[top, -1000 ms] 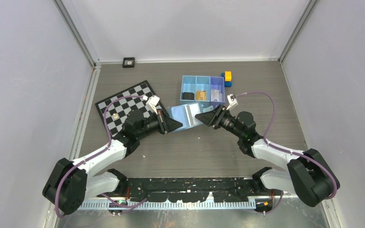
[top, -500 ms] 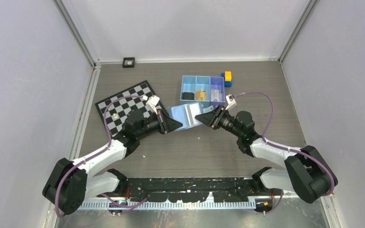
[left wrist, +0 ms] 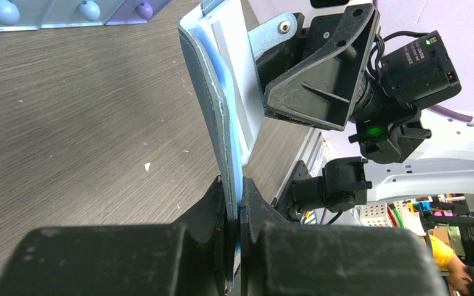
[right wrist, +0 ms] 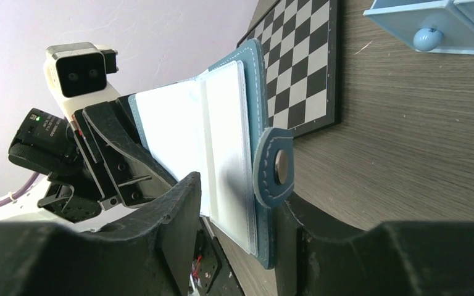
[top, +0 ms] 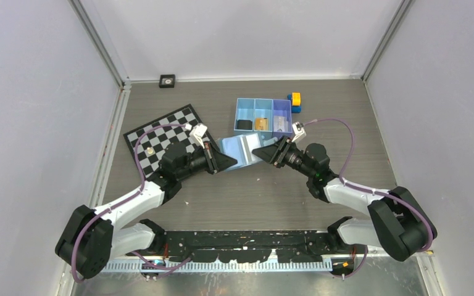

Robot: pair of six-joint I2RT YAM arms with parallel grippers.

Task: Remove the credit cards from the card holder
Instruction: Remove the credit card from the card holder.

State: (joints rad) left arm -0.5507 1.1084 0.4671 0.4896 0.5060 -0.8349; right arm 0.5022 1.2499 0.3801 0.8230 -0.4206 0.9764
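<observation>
**Top external view: open card holder between the two grippers**

Top external camera shows the grey wood-pattern table point(top: 253, 197) with both arms reaching to its middle. A black and white chessboard point(top: 160, 132) lies on the left part, tilted to the table edges. A three-compartment blue tray point(top: 263, 115) stands behind the centre. It has a dark item in its left part, a tan-brown one in the middle and a pale one in the right. Yellow and blue toy blocks point(top: 295, 102) sit just beside the tray's right back corner.

The card holder point(top: 242, 150) is near the front of the tray, between the two grippers, unfolded with the light blue inside facing up.

The left gripper point(left wrist: 234, 209) is almost closed and pinches one edge of the card holder, which stands upright from its fingers.

The right gripper point(right wrist: 241, 216) has its jaws some way apart, and the other flap with the round snap tab point(right wrist: 276, 166) stands slanted between them. Whether these fingers press on the flap I cannot tell.

In the right wrist view the inside shows pale pockets point(right wrist: 222, 142). Separate credit cards I cannot make out in them.
</observation>
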